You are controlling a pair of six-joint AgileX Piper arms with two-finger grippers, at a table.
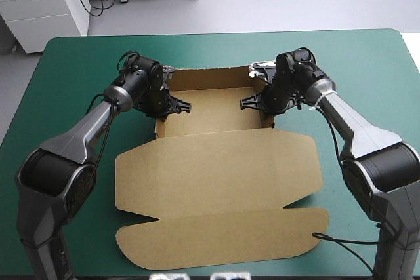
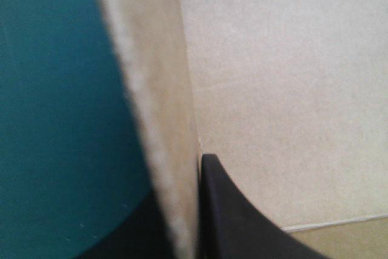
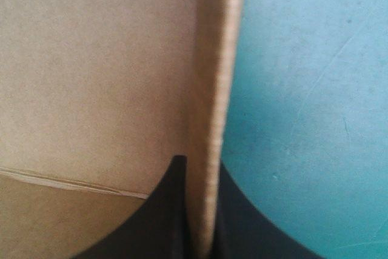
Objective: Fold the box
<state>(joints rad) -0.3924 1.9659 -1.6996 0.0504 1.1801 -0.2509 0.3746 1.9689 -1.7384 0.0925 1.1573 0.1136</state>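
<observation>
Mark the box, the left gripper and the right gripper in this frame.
box (image 1: 216,168): high view, flat lid panel.
left gripper (image 2: 182,204): left wrist view, between its fingers, at the pinched wall.
right gripper (image 3: 201,198): right wrist view, between its fingers, at the pinched wall.

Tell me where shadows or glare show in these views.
High view: even light, soft shadows under the arms, no glare on the teal-green cover. Left wrist view: the left claw sits dark against the box wall it pinches. Right wrist view: streaks catch light on the cover beside the right claw.

Left arm (image 1: 79,137) and right arm (image 1: 359,129) wore silver-grey tapered shells with black joints; narrow tapered fingers (image 2: 233,225) were black.
</observation>
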